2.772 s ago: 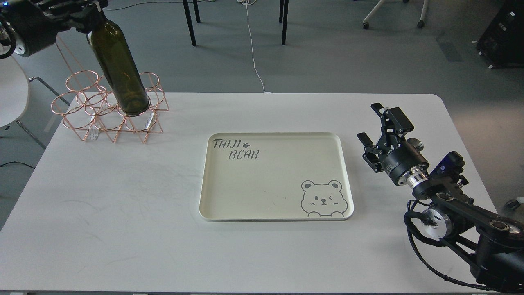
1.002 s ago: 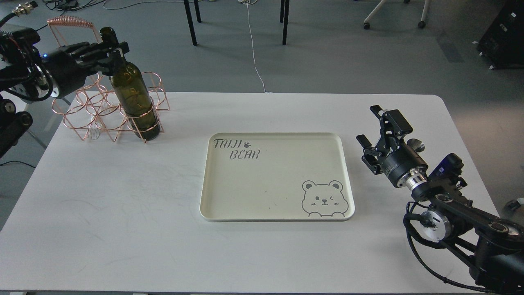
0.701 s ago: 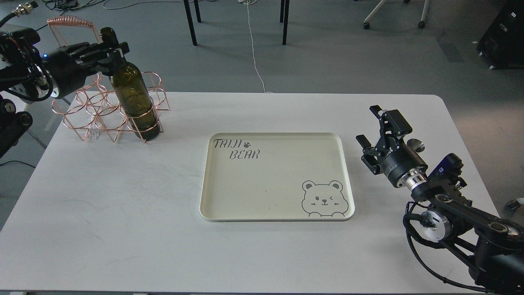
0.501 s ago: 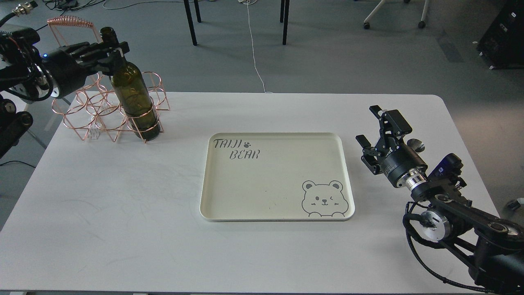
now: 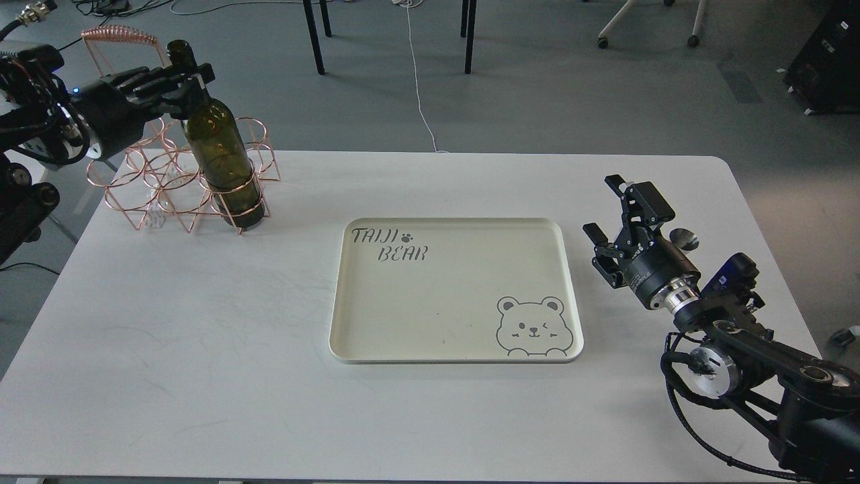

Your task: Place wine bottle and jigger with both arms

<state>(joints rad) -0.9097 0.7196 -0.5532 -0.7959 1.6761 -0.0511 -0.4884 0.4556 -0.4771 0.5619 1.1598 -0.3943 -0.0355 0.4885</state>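
The wine bottle, dark olive-green, stands upright in the front right ring of a copper wire rack at the table's back left. My left gripper comes in from the left and is shut on the bottle's neck just below the mouth. My right gripper is open and empty, a little above the table right of the tray. A small shiny steel piece, the jigger, shows just behind the right wrist, mostly hidden by it.
A cream tray printed with "TAIJI BEAR" and a bear lies flat mid-table, with nothing in it. The rack's other rings hold nothing. Chair and table legs stand on the floor beyond the table's far edge.
The bottle was lowered from above the rack into its front right ring. Over the last second the left gripper keeps its hold on the neck; the right arm has barely moved.
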